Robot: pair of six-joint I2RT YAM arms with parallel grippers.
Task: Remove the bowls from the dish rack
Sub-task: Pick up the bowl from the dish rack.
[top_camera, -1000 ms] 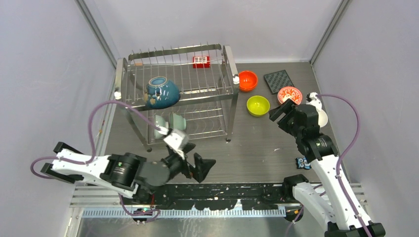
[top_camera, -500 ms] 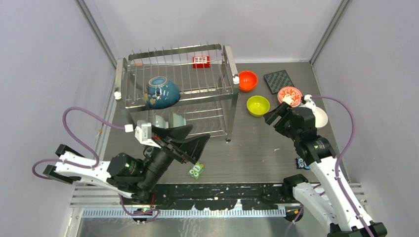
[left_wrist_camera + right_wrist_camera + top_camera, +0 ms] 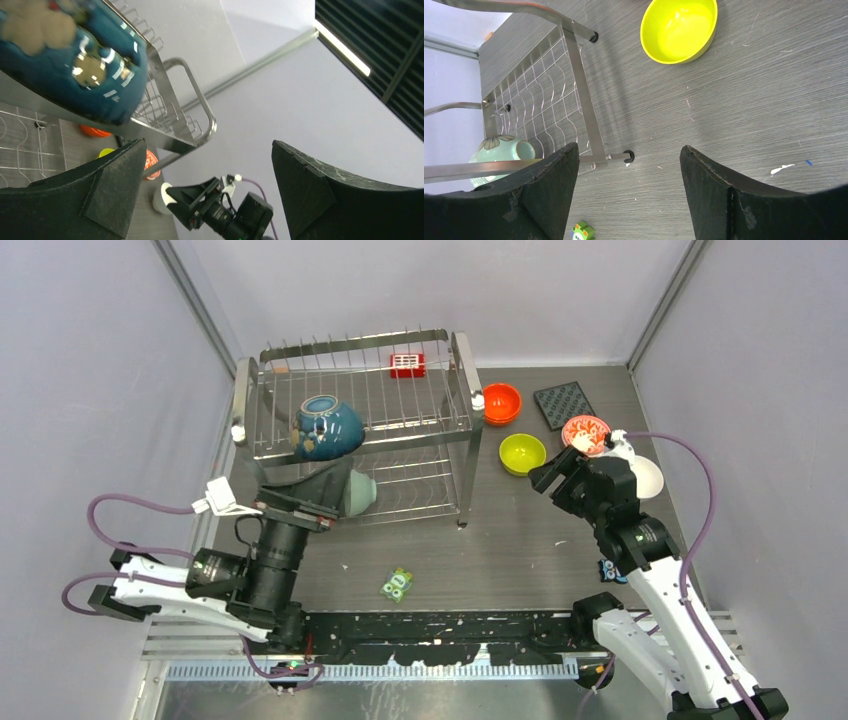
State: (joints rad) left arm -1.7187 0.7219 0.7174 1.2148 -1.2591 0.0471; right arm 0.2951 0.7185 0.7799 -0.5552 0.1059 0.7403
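The steel dish rack [image 3: 455, 435] stands at the back left. A dark teal-blue bowl [image 3: 328, 427] lies tilted on its upper tier and fills the upper left of the left wrist view [image 3: 75, 55]. A pale green bowl [image 3: 360, 491] sits on the lower tier and shows in the right wrist view [image 3: 504, 150]. My left gripper [image 3: 305, 478] is open and empty at the rack's front, just left of the pale green bowl and under the teal one. My right gripper [image 3: 556, 472] is open and empty beside the yellow-green bowl [image 3: 522, 453]. Orange [image 3: 502, 403], red-flowered [image 3: 586, 431] and white [image 3: 650, 480] bowls sit on the table.
A dark square mat [image 3: 563, 403] lies at the back right. A small green toy [image 3: 397, 585] lies on the table near the front, and a blue one [image 3: 611, 570] by the right arm. The rack's front right leg [image 3: 626, 156] stands between the arms.
My left arm has swung from pointing right near the front edge to pointing up at the rack's front, uncovering the green toy. My right gripper has shifted slightly left.
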